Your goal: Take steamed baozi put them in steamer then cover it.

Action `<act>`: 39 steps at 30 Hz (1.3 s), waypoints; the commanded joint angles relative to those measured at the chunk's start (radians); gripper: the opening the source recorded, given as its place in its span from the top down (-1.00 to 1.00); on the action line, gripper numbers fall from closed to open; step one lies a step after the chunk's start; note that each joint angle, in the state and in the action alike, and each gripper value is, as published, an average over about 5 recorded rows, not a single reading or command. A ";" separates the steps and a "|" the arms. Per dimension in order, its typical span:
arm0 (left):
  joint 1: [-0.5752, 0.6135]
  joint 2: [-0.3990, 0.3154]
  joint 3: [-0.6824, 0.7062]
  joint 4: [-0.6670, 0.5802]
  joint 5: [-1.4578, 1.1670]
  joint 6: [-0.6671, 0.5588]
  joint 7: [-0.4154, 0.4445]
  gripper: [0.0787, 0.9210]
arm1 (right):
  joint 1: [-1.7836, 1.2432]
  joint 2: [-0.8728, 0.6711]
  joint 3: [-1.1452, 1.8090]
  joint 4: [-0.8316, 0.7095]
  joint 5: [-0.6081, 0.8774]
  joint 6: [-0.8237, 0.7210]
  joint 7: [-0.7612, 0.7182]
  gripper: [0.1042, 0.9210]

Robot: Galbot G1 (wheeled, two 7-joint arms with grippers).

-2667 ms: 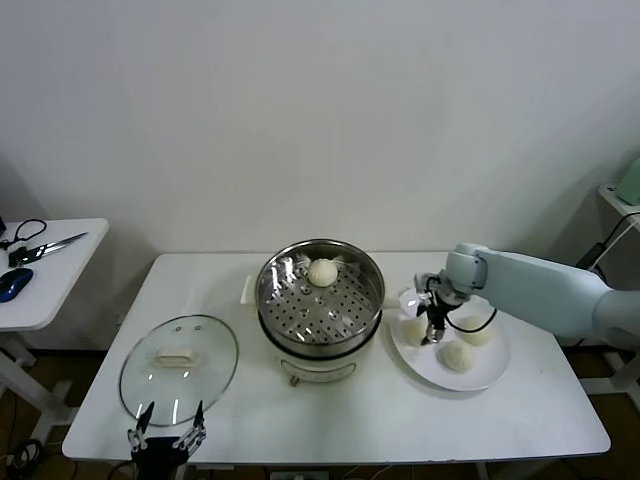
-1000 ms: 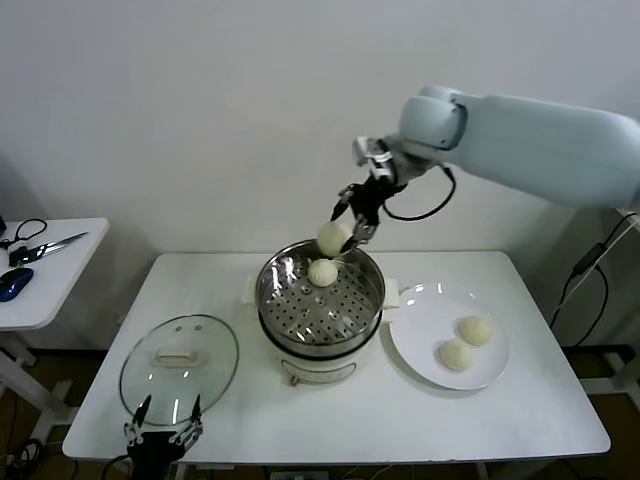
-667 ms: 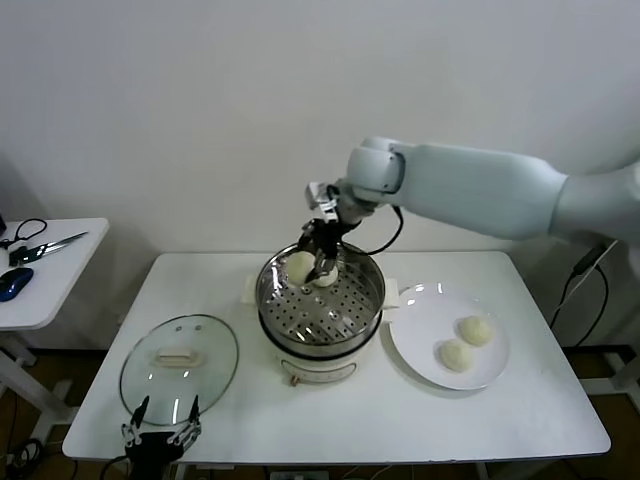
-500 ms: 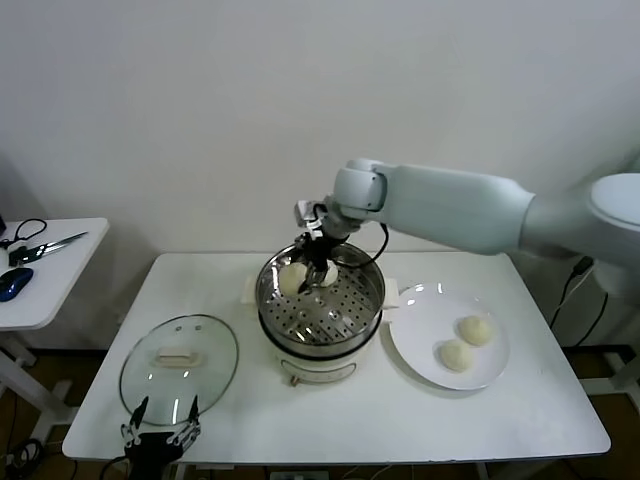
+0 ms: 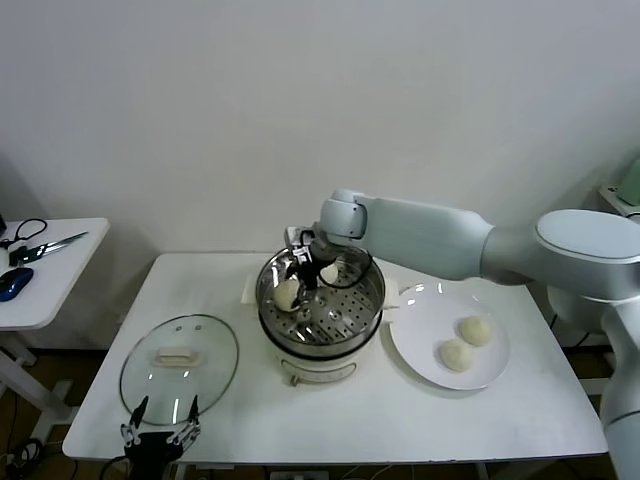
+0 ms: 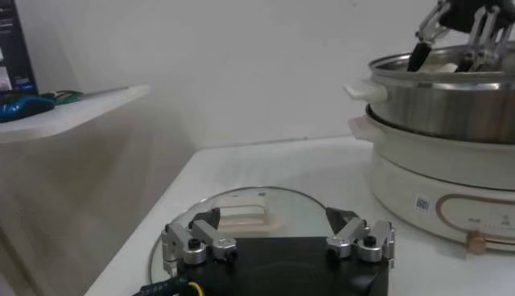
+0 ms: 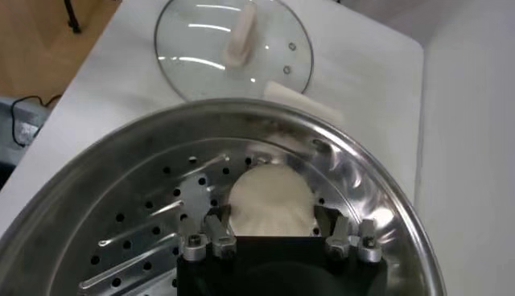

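Releasing second baozi (image 5: 287, 294) onto steamer (image 5: 320, 300) tray's left edge: right gripper (image 5: 303, 274) jaws parting, no longer clamping. Two remaining on plate (image 5: 449, 349); cover (image 5: 179, 368) resting near table's front-left corner.

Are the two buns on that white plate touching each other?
Touching. The head view shows the two steamed baozi on the plate with no plate visible between them.
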 commanded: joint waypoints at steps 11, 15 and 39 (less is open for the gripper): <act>0.003 0.002 0.007 -0.003 0.007 0.002 0.000 -0.77 | 0.362 -0.248 -0.138 0.081 0.169 0.156 -0.261 -0.76; 0.003 0.009 0.007 -0.001 0.009 0.002 0.000 -0.77 | 0.501 -0.372 -0.249 0.125 0.225 0.207 -0.347 -0.76; -0.004 0.014 0.005 -0.005 -0.005 0.012 0.004 -0.77 | 0.053 -0.706 -0.224 0.246 -0.253 0.115 -0.205 -0.76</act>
